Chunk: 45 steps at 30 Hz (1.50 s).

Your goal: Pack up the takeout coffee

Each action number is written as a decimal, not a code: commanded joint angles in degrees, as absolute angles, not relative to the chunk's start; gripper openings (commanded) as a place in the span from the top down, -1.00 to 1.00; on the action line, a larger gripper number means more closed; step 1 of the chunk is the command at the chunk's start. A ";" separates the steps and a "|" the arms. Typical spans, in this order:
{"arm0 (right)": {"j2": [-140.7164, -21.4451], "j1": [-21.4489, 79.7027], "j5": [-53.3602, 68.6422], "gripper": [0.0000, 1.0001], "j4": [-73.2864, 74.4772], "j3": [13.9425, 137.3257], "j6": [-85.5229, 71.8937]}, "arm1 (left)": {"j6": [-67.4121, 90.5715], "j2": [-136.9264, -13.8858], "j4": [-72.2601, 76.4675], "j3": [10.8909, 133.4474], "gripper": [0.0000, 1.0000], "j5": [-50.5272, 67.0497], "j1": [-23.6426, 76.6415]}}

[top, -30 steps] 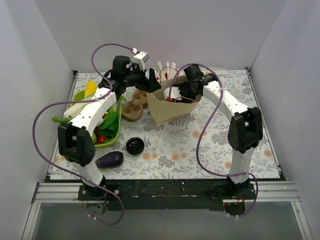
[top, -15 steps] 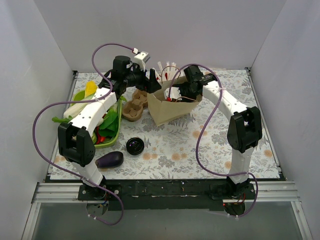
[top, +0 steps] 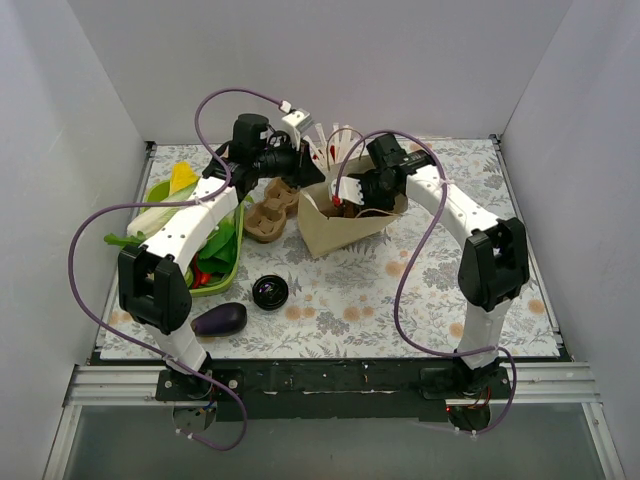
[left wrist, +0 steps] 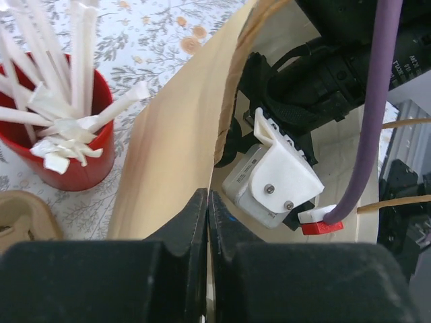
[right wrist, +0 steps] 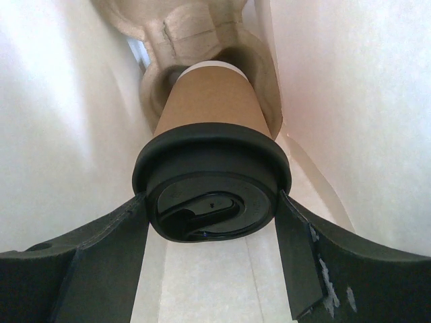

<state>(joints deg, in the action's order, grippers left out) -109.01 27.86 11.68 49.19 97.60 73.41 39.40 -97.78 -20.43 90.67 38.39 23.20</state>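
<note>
The left gripper is pinched fully closed on the rim of the paper bag. The right gripper stands wide, its fingers pressed on either side of the black lid of the takeout coffee, inside the bag. The cup's long axis runs away from the wrist camera, lid nearest and base deep in the bag, perhaps seated in a moulded pulp shape.

Our left arm stretches forward, wrist turned to the right, and our left gripper has its jaws pinched together on the rim of the paper bag. Our right arm arches over to the left. Our right gripper points downward, fingers spread wide and clasping the takeout coffee by its lid.
</note>
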 commanded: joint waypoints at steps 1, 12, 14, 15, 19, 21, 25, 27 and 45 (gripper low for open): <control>-104.69 30.23 13.80 0.97 59.77 92.29 67.51 | 39.37 -95.89 -19.78 89.65 1.00 44.37 23.91; -93.97 34.36 12.83 0.97 60.38 86.49 59.07 | 47.55 -98.26 -20.13 92.38 1.00 65.48 24.26; -90.45 34.98 12.92 0.97 60.21 83.07 58.19 | 47.03 -97.21 -20.13 91.76 1.00 65.13 25.13; -89.31 35.76 12.75 0.97 60.12 81.75 57.84 | 46.59 -97.03 -20.13 90.80 1.00 64.78 25.22; -84.74 38.31 10.46 0.97 60.55 76.12 57.22 | 47.02 -96.59 -20.04 88.86 1.00 64.77 25.49; -83.94 38.84 9.85 0.97 60.30 74.10 56.78 | 46.67 -95.81 -19.34 87.90 0.94 64.17 25.66; -83.32 39.02 8.70 0.97 59.06 72.25 55.90 | 44.66 -94.66 -19.07 85.96 0.60 61.89 26.02; -83.58 39.11 8.26 0.97 58.98 71.81 55.90 | 44.04 -94.31 -18.99 85.78 0.41 61.26 26.10; -83.76 39.90 7.21 0.97 57.66 66.89 56.60 | 42.54 -91.50 -18.02 84.38 -0.08 57.83 26.10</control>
